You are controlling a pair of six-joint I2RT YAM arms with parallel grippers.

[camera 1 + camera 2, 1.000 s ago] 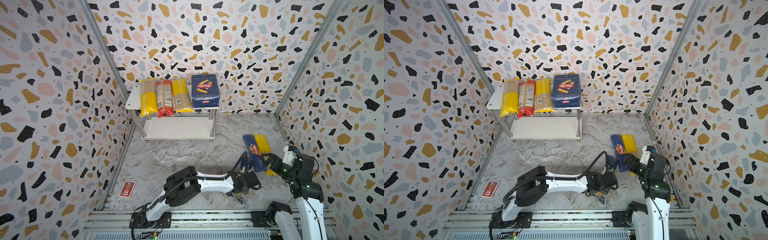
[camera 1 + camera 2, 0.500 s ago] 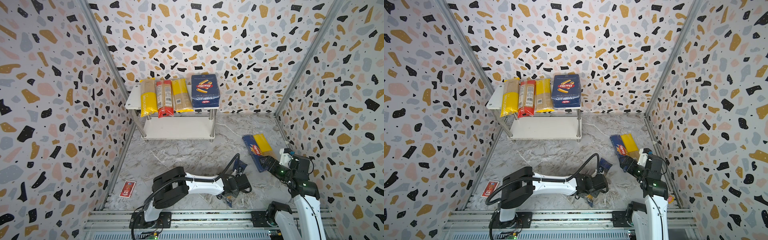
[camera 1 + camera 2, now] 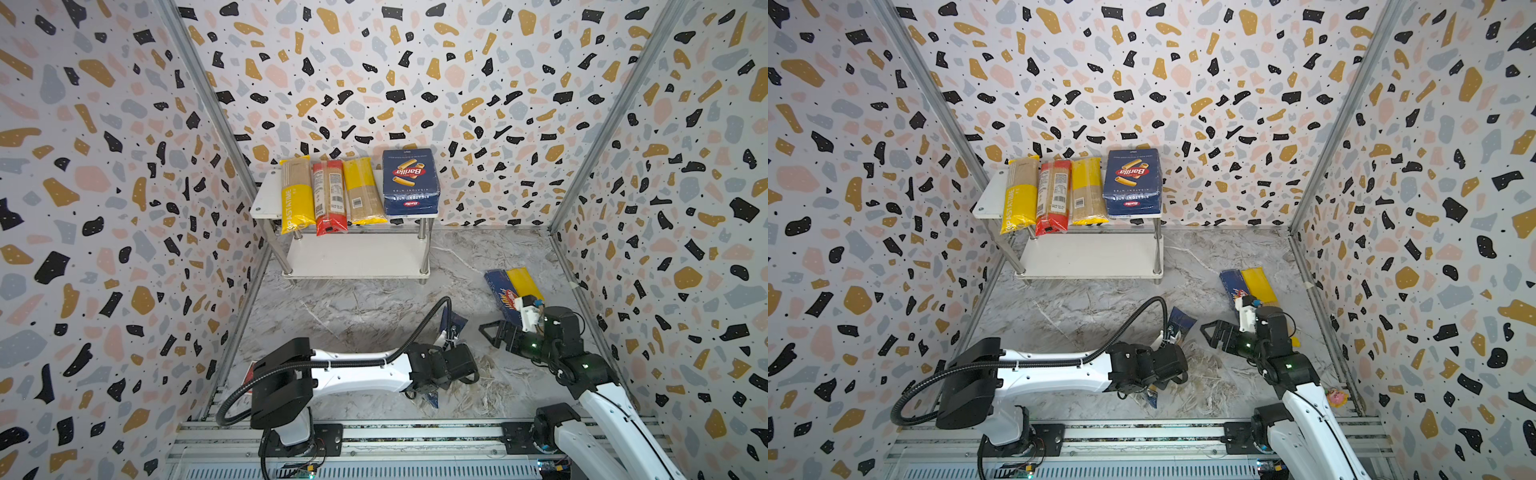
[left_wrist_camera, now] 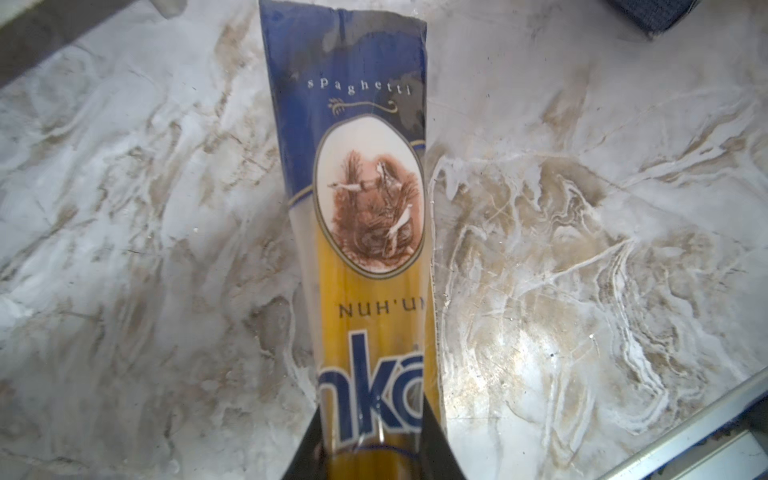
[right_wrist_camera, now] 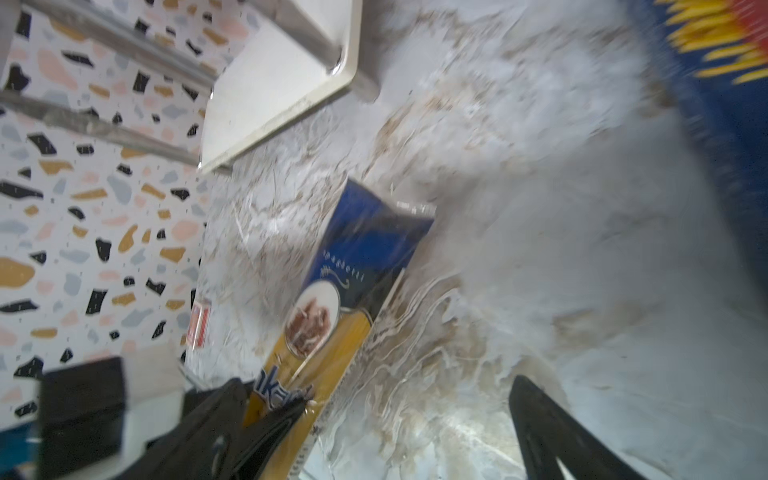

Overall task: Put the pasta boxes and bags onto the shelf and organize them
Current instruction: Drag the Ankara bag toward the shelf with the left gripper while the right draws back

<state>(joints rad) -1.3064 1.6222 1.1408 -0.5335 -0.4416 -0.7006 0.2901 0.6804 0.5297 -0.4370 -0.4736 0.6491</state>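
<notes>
One ankara bag (image 4: 365, 208) within left gripper (image 4: 372, 444)

ankara bag (image 4: 365, 249): glossy clear plastic | floor (image 4: 582, 249): marble-look, smooth | shelf posts (image 3: 1157, 249): shiny chrome metal

Both top views looked down from high over the front rail (image 3: 374, 432) toward the back wall (image 3: 395, 62), far enough off to take in the whole table (image 3: 365, 307) and the shelf (image 3: 357, 257). The left wrist camera hung close over the ankara bag (image 4: 365, 166), sighting along it. The right wrist camera, low and blurred, shared that bag and a shelf corner.
</notes>
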